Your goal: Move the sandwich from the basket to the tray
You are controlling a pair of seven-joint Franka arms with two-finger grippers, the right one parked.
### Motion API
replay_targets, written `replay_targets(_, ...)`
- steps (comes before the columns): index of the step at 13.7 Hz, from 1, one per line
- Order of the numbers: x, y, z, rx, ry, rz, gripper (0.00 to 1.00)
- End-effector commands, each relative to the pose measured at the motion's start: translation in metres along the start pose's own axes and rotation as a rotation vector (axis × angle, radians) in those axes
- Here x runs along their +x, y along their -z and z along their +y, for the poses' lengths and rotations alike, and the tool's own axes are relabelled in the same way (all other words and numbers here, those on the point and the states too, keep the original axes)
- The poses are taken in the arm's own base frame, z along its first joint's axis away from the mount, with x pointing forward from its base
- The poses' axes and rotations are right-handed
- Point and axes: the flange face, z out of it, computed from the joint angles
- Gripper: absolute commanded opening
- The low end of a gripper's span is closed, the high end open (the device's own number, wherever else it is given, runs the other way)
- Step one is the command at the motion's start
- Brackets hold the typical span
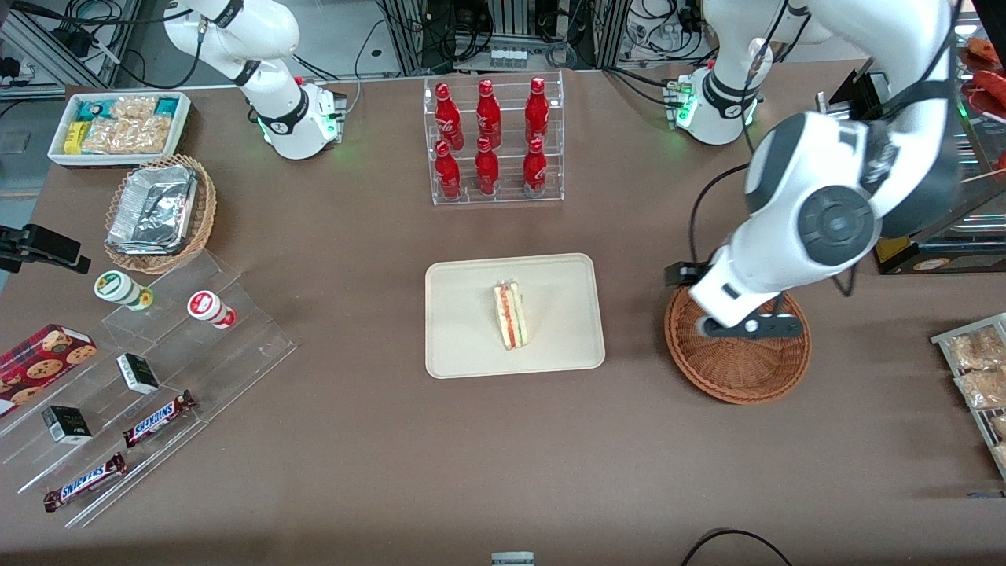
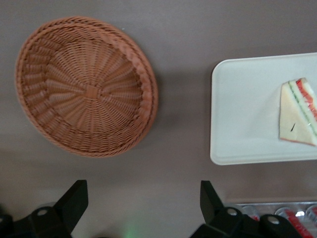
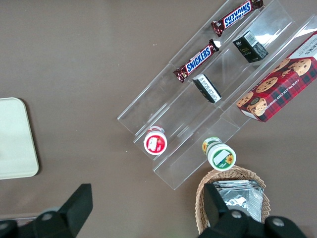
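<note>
Robot lab, cable racks (image 1: 503, 31), mock snack displays (image 1: 118, 409)

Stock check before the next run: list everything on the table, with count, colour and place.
sandwich: 1, pale bread with red filling, on the tray
tray: 1, cream, mid-table
basket: 1, reddish-brown wicker, empty, toward the working arm's end
cola bottles: 6, red, in a clear rack farther from the camera than the tray
foil containers: silver, in a tan wicker basket, parked arm's end
snack bin: 1, white, beside that tan basket
Snickers bars: 2, brown, on a clear stepped stand
cookie box: 1, red, same stand
small black boxes: 2, same stand
cups: 2, red-lidded and green-lidded, same stand
gripper: 1, black, open, above the basket
</note>
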Motion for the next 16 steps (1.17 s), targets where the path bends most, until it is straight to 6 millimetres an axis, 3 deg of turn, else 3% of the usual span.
replay_targets(1, -0.027, 0.022, -0.032, -0.009, -0.045, -0.004, 1.0)
replay_targets(5, -0.056, 0.069, -0.097, -0.024, -0.086, 0.034, 1.0)
replay_targets(8, -0.069, 0.085, -0.14, -0.024, -0.125, 0.042, 1.0)
replay_targets(10, -0.08, 0.095, -0.153, -0.022, -0.128, 0.043, 1.0)
replay_targets(13, -0.094, 0.109, -0.156, 0.035, -0.13, 0.06, 1.0)
replay_targets(16, -0.091, 0.109, -0.161, 0.029, -0.131, 0.066, 1.0)
